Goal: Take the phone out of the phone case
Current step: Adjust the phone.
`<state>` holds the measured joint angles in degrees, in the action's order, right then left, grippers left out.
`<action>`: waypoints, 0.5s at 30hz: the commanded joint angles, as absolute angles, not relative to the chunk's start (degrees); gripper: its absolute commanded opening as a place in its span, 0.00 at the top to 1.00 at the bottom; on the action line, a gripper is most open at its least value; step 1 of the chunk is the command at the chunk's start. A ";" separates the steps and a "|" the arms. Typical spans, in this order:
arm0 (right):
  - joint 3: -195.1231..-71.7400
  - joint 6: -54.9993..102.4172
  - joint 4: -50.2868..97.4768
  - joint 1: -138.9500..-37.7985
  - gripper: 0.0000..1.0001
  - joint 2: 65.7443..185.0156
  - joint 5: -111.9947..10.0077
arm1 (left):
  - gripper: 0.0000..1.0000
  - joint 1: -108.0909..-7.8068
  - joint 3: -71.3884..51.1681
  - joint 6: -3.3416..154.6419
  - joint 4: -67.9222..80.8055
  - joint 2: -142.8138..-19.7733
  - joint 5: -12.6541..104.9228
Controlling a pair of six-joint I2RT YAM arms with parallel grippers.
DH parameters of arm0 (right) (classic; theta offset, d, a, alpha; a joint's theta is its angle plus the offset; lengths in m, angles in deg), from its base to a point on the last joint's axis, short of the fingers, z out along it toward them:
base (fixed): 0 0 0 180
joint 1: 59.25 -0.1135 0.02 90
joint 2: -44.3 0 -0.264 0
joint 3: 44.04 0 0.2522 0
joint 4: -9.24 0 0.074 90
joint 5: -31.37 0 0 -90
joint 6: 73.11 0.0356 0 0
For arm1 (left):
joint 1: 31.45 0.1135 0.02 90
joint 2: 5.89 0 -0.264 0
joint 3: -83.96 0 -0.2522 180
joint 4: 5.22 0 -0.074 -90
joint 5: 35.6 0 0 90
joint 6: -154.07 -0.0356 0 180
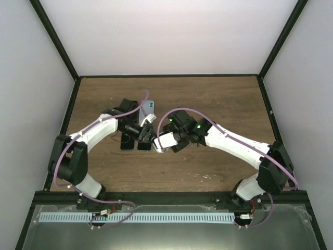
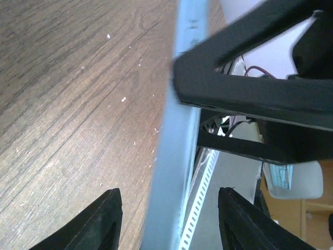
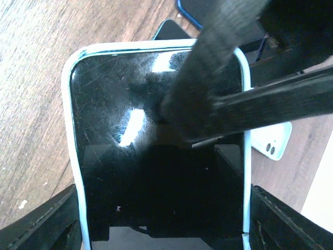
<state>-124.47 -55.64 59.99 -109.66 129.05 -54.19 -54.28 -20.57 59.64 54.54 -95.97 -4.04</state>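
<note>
Blue-cased phone (image 3: 114, 156) — within right end effector (image 3: 161, 224)

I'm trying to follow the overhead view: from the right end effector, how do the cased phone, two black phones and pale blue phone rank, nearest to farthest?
1. Cased phone: gripped in the right end effector itself.
2. Nearer black phone: just to its left.
3. Other black phone, further left, and pale blue phone, toward the back: too close to call.
</note>
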 commanded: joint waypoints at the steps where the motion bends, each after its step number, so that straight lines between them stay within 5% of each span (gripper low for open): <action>1: -129.24 -54.07 60.31 -110.71 0.47 128.66 -53.63 | 0.51 -54.56 -18.71 57.59 55.51 -98.21 -5.64; 9: -129.26 -54.25 59.14 -110.96 0.44 128.76 -54.68 | 0.85 -54.48 -17.30 56.90 56.03 -98.99 -7.12; 12: -128.34 -54.07 57.50 -111.01 0.34 128.69 -56.11 | 1.00 -53.90 -16.76 57.01 56.04 -98.88 -7.23; 15: -127.07 -53.65 54.90 -110.88 0.14 128.60 -58.34 | 1.00 -52.01 -16.26 57.10 56.26 -98.92 -7.94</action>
